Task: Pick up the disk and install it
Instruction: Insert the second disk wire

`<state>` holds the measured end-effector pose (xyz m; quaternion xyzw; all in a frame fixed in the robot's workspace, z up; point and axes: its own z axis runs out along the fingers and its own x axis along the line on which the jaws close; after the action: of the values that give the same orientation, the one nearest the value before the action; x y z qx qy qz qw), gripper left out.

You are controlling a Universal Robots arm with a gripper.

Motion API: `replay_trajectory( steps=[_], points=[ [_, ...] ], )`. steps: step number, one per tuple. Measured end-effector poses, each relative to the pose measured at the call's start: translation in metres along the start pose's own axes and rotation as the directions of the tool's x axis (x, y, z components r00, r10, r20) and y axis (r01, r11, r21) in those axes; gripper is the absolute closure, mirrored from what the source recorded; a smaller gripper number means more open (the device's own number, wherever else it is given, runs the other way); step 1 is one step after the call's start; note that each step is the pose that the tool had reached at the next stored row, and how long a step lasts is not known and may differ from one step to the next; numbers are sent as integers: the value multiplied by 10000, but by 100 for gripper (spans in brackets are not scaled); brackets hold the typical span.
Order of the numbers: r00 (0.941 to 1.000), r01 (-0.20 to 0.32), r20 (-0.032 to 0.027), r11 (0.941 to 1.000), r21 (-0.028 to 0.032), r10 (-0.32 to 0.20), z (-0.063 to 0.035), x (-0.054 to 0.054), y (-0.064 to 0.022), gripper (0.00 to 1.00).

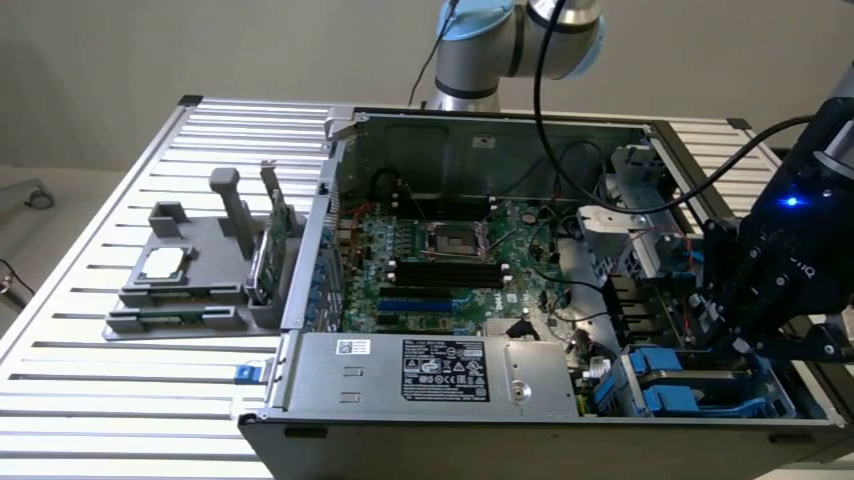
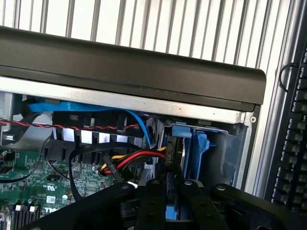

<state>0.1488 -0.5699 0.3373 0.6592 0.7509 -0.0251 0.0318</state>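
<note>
- Exterior view: my black gripper (image 1: 731,330) is lowered into the corner of the open grey metal computer case (image 1: 441,420) at the exterior view's right, above the blue plastic drive bay (image 1: 674,385). The green motherboard (image 1: 441,250) lies in the middle of the case. A grey plastic parts tray (image 1: 174,290) sits well apart on the slatted aluminium table (image 1: 134,400), towards that view's left.
- Wrist view: my gripper (image 2: 171,187) has its two black fingers (image 2: 154,201) drawn close together, one on each side of a thin upright slab seen edge-on, the dark disk with blue plastic edging (image 2: 173,160).
- The jaws are nearly closed around the disk's edge; I cannot tell whether the pads actually clamp it.
- The disk stands upright in the blue drive bay (image 2: 202,146), directly between and ahead of my fingertips.
- A bundle of red, yellow and black cables (image 2: 129,160) runs just beside the disk, towards the motherboard (image 2: 48,187).
- The case's black front panel (image 2: 144,72) closes off the space beyond the bay; past it lie the table slats (image 2: 192,24) and a black keyboard (image 2: 293,143).
</note>
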Motion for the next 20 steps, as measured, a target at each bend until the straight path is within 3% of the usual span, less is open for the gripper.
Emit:
replay_trajectory(
  steps=[20],
  points=[
    [10000,1,2,10000,0,-1,41,-14,-12,83]
  ],
)
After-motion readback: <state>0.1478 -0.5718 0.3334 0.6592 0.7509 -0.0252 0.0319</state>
